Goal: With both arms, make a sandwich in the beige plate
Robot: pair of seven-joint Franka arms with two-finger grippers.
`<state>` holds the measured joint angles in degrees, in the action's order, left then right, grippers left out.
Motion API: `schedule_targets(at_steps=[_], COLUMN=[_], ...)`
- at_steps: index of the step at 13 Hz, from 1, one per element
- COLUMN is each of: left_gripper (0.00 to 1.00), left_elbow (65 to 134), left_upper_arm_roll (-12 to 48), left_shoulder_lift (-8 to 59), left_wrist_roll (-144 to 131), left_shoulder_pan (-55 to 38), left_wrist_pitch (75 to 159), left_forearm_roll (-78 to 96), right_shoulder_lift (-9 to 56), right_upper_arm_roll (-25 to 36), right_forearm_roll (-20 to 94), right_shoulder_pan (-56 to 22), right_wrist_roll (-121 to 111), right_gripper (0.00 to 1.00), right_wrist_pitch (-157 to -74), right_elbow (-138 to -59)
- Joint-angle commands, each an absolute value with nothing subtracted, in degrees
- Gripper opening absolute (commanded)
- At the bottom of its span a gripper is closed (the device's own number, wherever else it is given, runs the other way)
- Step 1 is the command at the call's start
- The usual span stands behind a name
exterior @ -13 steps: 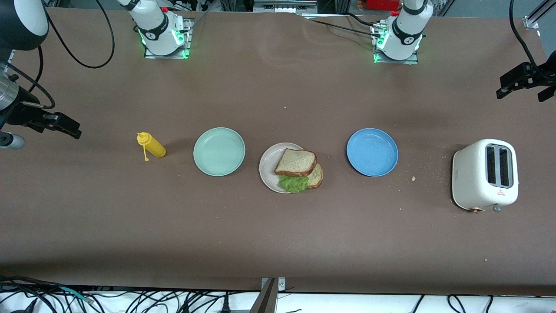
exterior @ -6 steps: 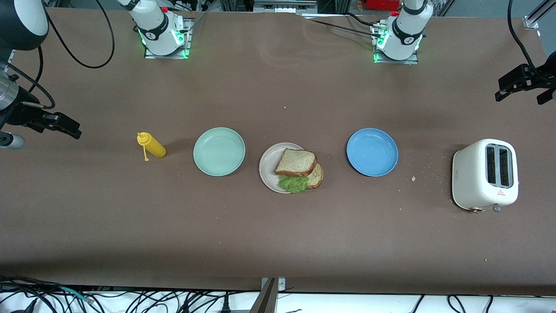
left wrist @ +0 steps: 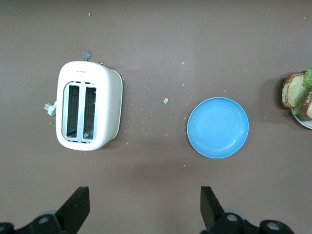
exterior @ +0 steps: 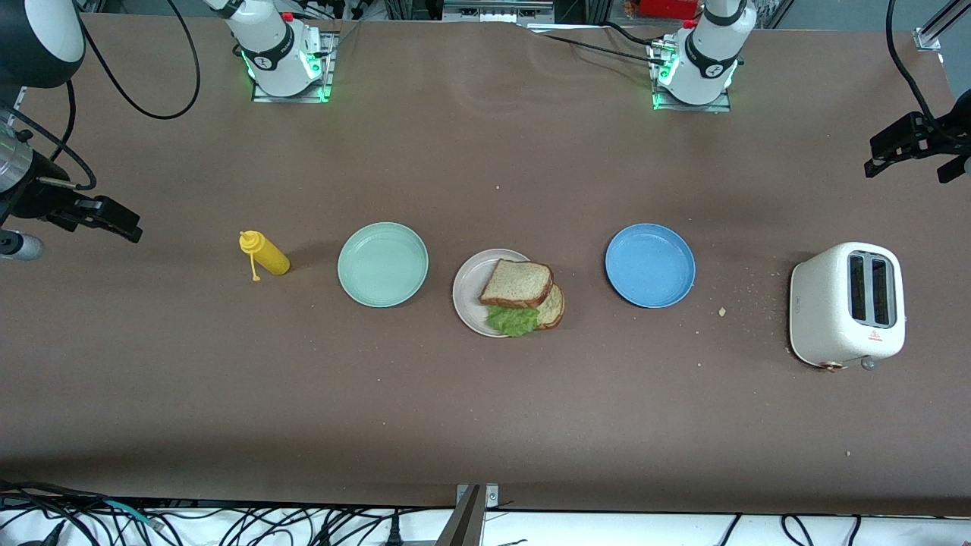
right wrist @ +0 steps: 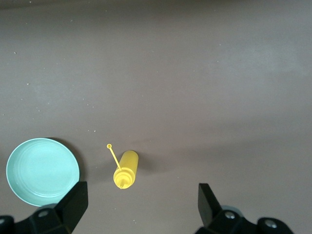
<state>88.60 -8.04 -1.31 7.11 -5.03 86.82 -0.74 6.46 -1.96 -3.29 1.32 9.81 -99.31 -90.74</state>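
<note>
The sandwich sits on the beige plate [exterior: 466, 292] in the middle of the table. Its top bread slice [exterior: 516, 282] lies skewed over the lower slice [exterior: 554, 307], and green lettuce [exterior: 512, 320] pokes out on the side nearer the front camera. The lower slice overhangs the plate's rim. The sandwich's edge also shows in the left wrist view [left wrist: 294, 90]. My left gripper [exterior: 906, 167] is open and empty, high over the left arm's end of the table, near the toaster [left wrist: 145, 209]. My right gripper [exterior: 125, 224] is open and empty, high over the right arm's end [right wrist: 141, 207].
A mint-green plate [exterior: 382, 264] and a yellow squeeze bottle [exterior: 265, 255] lie toward the right arm's end. A blue plate [exterior: 650, 265] and a white toaster [exterior: 847, 303] stand toward the left arm's end, with crumbs [exterior: 721, 311] between them.
My left gripper has drifted very slightly. The sandwich, the plates and the right arm have not moved.
</note>
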Motion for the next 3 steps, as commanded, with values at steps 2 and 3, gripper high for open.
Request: schedule_targets(at_steps=[2,3], left_gripper=[1.0,1.0], left_elbow=[88.9,88.9], left_upper_arm_roll=[-7.9,-7.9], left_shoulder_lift=[-1.6,-1.5], left_wrist_roll=[6.9,6.9], left_shoulder_pan=[-5.0,-5.0], left_wrist_pitch=[87.7,87.7], left_forearm_roll=[-0.4,-0.4], right_shoulder_lift=[6.0,6.0], right_upper_arm_roll=[-1.9,-1.9], right_forearm_roll=[-1.1,-1.1], right_shoulder_pan=[1.5,1.5], right_wrist_roll=[8.8,8.8], right_gripper=[1.0,1.0], right_wrist_pitch=[-99.5,-99.5], right_elbow=[-90.9,-90.9])
